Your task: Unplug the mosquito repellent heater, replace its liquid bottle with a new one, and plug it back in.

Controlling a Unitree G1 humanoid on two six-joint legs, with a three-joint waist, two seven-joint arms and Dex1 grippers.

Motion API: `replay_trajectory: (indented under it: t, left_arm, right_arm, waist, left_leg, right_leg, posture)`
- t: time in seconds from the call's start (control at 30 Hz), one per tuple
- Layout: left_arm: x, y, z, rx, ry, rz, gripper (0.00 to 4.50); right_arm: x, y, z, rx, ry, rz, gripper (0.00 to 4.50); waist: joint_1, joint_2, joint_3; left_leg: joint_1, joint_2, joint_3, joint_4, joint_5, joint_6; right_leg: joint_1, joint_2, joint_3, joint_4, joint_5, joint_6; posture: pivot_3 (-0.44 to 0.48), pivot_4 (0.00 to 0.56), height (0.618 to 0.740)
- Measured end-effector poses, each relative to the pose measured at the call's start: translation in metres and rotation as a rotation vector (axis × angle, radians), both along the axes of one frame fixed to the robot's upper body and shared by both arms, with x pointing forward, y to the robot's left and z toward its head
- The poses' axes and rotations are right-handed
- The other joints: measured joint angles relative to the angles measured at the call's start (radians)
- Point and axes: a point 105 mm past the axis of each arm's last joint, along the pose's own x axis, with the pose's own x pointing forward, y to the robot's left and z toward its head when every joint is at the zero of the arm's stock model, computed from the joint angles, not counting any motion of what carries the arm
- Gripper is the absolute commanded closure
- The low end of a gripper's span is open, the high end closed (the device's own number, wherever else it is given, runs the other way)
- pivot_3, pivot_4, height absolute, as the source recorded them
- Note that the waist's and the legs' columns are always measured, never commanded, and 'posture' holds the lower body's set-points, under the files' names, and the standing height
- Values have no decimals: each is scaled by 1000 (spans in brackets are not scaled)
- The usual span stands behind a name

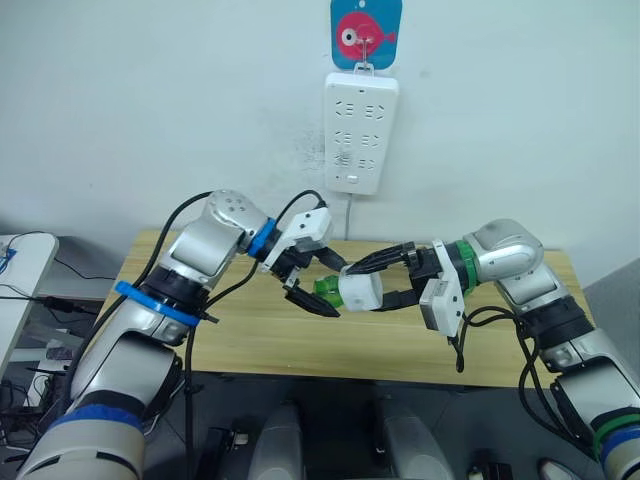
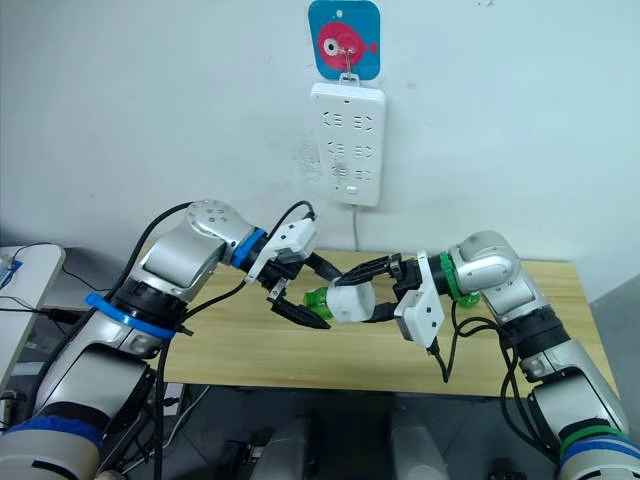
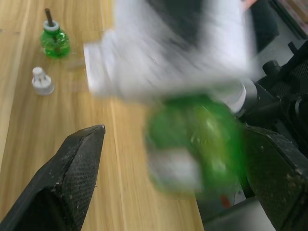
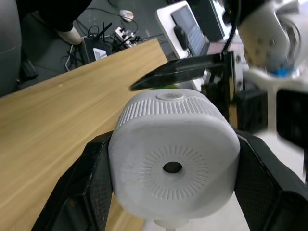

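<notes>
- Step in hand, as I judge it: the bottle swap. The heater is off the wall and held in the air between my two arms, above the counter point(image 1: 250, 340).
- Left claw point(image 1: 318, 291): its two black fingers stand on either side of the green liquid bottle point(image 1: 327, 290) that sticks out of the heater's end. In the left wrist view one finger point(image 3: 72, 178) stands apart from the bottle point(image 3: 197, 144); the other side is too blurred to read. It only brackets the bottle, not yet gripping it.
- On the counter, seen from the left wrist: a second green bottle point(image 3: 54, 41) standing upright with its wick showing, and just beside it a small white cap point(image 3: 42, 81). I take this for the spare.
- Mosquito repellent heater point(image 1: 361, 291): small, white, rounded, lying sideways in mid-air. The end facing my right wrist has a round vent hole ringed by fine radial slots point(image 4: 172, 167), with a ribbed band round its edge.
- Right claw point(image 1: 382, 284): clamped on the heater, one finger on each flank.
- Power strip point(image 1: 360, 130): on the wall above, hanging from a blue fish hook point(image 1: 366, 32), no plug in it.
- Next move calls for: a firm hold on the bottle, then turning or pulling it free while the right arm keeps the heater steady.
</notes>
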Motion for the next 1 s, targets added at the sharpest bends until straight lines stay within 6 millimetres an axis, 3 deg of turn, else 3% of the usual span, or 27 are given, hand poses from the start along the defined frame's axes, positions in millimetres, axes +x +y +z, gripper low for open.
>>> replay_trajectory:
  t: [0.03, 0.13, 0.33, 0.4, 0.47, 0.57, 0.7, 0.8, 0.9, 1.0]
  left_arm:
    - [0, -1, -1, 13, 5, -3, 0]
    - [-2, 3, -7, 68, 24, -9, 607]
    - [-4, 11, -14, 119, 42, -14, 2264]
    - [-4, 12, -14, 120, 43, -14, 2266]
    - [-3, 11, -14, 118, 42, -16, 2266]
    - [-1, 7, -16, 111, 36, -11, 2266]
    - [4, 0, -20, 10, -13, 38, 2266]
    - [9, 3, -37, -87, -21, 170, 2266]
    - [16, 7, -49, -224, -41, 347, 2266]
    - [26, 4, -42, -369, -133, 482, 2266]
  right_arm:
    - [0, 0, -1, 0, -7, 4, 1541]
    - [-1, 1, -5, -10, -17, 13, 1541]
    - [1, 0, -7, -7, -30, 2, 1541]
    - [1, 1, -7, -3, -30, 1, 1541]
    - [0, 0, -7, 0, -23, -2, 785]
    - [-6, 4, -4, 36, 26, 7, 13]
    - [-6, 2, -1, 90, 112, -48, 0]
    - [7, -11, 3, 209, 270, -218, 0]
    - [24, -28, 18, 461, 555, -470, 0]
    - [25, -32, 25, 656, 851, -615, 0]
  waist:
    - [0, 0, 0]
    - [-2, 0, 0]
    - [-2, 0, 0]
    - [-1, 0, 0]
    - [-1, 0, 0]
    - [-1, 0, 0]
    - [-1, 1, -2]
    - [-1, 1, -2]
    - [2, 1, -2]
    - [4, 1, -2]
  left_leg:
    - [0, 0, 0, 0, 0, 0]
    - [0, 0, 0, 0, 0, 0]
    - [1, 0, 0, 0, 0, 0]
    - [1, 0, 0, 0, 0, 0]
    - [1, 0, 0, 0, 0, 0]
    - [1, 0, 0, 0, 0, 0]
    - [1, 1, 0, 0, 0, 0]
    - [1, 2, 0, 1, 0, 0]
    - [0, 1, -1, 1, 0, 0]
    - [0, 1, -2, 4, 0, 1]
  right_leg:
    - [0, 0, 0, 0, 0, 0]
    - [0, 0, 0, 0, 0, 0]
    - [0, 0, 0, 1, 0, 0]
    - [0, 0, 1, 1, 0, 0]
    - [0, 0, 0, 1, 0, 0]
    - [0, 0, 0, 1, 0, 0]
    - [0, -4, 1, 1, 0, 0]
    - [0, -6, 1, 2, 0, 0]
    - [-1, -7, 1, 4, 0, -1]
    - [-1, -8, 1, 7, -1, -1]
  posture:
    - [-41, 167, 740]
    - [-44, 168, 740]
    - [-49, 168, 740]
    - [-52, 166, 740]
    - [-53, 167, 740]
    - [-53, 168, 740]
    - [-46, 171, 740]
    - [-42, 178, 740]
    - [-54, 182, 740]
    - [-58, 183, 740]
